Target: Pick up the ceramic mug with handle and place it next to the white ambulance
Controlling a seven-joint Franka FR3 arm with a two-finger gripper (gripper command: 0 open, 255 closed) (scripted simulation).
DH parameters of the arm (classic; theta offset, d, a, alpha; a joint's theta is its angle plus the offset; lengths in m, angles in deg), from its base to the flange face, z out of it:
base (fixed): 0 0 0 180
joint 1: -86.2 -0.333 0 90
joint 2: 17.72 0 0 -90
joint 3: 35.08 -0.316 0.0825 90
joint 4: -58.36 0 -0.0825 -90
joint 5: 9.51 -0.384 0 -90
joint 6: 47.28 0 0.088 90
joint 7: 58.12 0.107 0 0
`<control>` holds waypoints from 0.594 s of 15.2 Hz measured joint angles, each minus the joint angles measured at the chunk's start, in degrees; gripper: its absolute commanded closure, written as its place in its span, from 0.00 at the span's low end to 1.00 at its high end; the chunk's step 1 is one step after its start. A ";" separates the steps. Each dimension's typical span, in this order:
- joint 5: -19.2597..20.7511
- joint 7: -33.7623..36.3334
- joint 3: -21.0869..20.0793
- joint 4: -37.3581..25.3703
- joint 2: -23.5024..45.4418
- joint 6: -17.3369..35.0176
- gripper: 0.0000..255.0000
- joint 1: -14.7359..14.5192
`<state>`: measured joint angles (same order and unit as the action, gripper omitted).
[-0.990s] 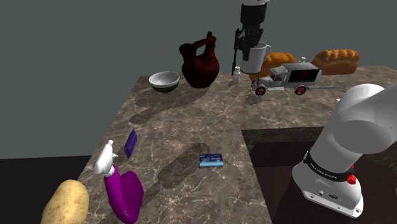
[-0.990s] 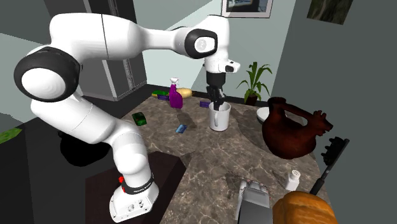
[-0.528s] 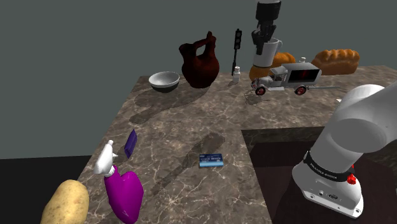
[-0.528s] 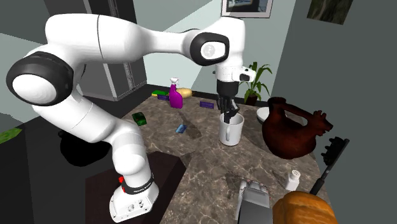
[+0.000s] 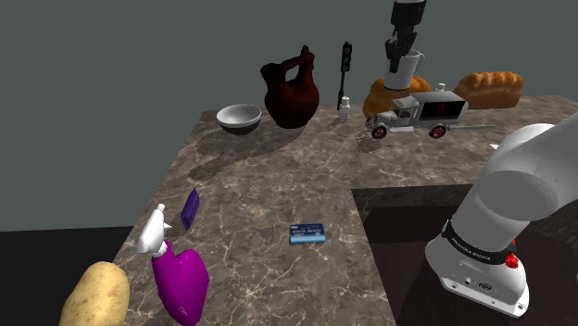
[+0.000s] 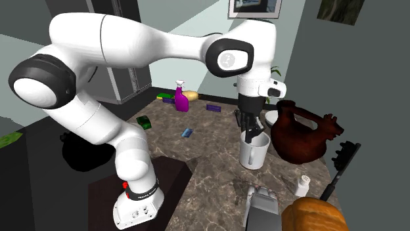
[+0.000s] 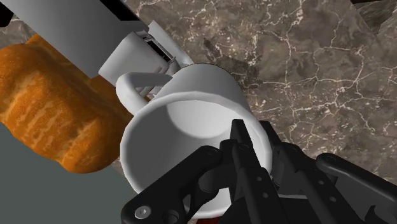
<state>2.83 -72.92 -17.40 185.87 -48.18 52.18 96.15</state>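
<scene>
gripper (image 7: 254, 139) is clamped nearly closed on the white mug (image 7: 191, 105) at the rim, one finger inside. mug's empty, probably hanging well above the counter (image 7: 305, 51).

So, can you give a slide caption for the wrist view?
Black gripper shut on the rim of the white mug, bread loaf and ambulance close by.

— Where is the white mug (image 5: 405, 72) showing?
— In the shoulder view's upper right, facing mouth-up, with its handle pointing toward the white-and-grey ambulance (image 5: 421, 113).
— And the ambulance?
— It is resting on its wheels, just below the mug in that frame.
</scene>
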 measured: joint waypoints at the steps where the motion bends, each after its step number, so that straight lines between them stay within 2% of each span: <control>1: 0.16 -0.17 0.24 0.68 -0.08 0.62 1.00 0.11; 9: 0.85 0.05 1.16 6.19 0.15 6.38 1.00 0.43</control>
<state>3.68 -72.87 -16.24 192.06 -48.02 58.56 96.57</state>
